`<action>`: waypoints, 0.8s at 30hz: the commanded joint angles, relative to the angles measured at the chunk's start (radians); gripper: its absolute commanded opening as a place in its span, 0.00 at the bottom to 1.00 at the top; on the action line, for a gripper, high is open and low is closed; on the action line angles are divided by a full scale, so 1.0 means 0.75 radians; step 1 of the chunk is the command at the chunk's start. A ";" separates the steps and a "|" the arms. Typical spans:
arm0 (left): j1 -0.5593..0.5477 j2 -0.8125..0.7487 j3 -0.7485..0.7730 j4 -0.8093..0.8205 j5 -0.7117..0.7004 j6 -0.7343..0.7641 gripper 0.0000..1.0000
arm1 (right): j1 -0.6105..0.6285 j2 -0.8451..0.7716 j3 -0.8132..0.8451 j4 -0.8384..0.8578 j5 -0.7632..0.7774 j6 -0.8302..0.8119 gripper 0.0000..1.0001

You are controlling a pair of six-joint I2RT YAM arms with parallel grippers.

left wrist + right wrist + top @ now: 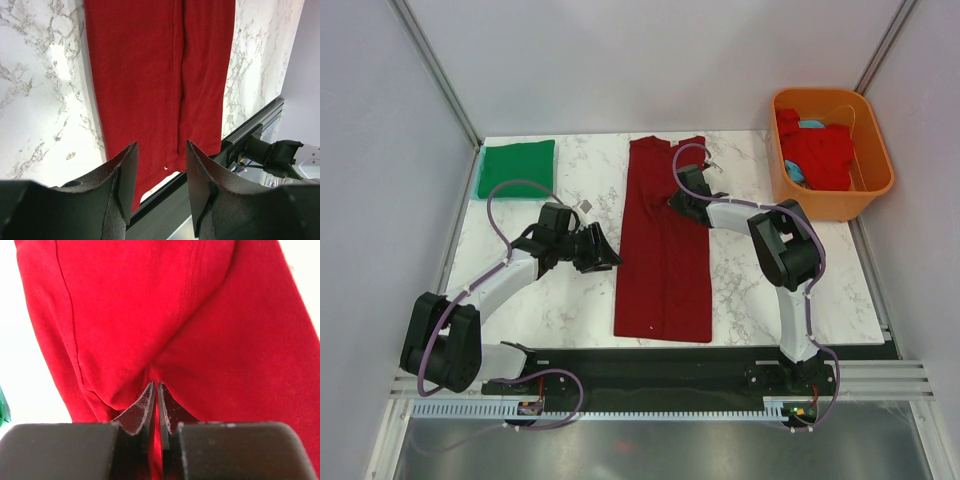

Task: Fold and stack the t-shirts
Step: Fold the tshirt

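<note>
A dark maroon t-shirt [660,260] lies as a long narrow strip down the middle of the table; it also shows in the left wrist view [150,75] and the right wrist view [125,315]. My right gripper [678,200] [156,385] is shut just above the cloth, at the middle of the shirt's width. My left gripper [610,258] [160,150] is open and empty, just left of the shirt's left edge, above the table. A folded bright green t-shirt [517,167] lies at the back left. A brighter red t-shirt [820,150] and a light blue one [796,172] lie in the tub.
An orange plastic tub [820,205] stands at the back right, on the marble table. Grey walls close in on both sides and the back. A black rail [250,130] runs along the table's near edge by the shirt's hem.
</note>
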 commanded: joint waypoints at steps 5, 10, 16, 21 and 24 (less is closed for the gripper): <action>0.009 -0.012 -0.002 0.008 0.032 0.048 0.50 | 0.015 -0.015 0.007 0.052 0.022 0.052 0.13; 0.009 -0.010 -0.002 0.006 0.030 0.048 0.50 | 0.015 0.008 0.060 0.036 0.041 0.052 0.15; 0.009 -0.010 0.000 0.008 0.034 0.050 0.50 | 0.015 0.049 0.130 0.005 0.055 0.036 0.15; 0.009 -0.006 -0.002 0.006 0.036 0.052 0.50 | 0.015 0.084 0.177 -0.015 0.061 0.028 0.17; 0.009 -0.008 -0.006 0.006 0.038 0.050 0.50 | 0.015 0.096 0.187 -0.019 0.059 0.032 0.18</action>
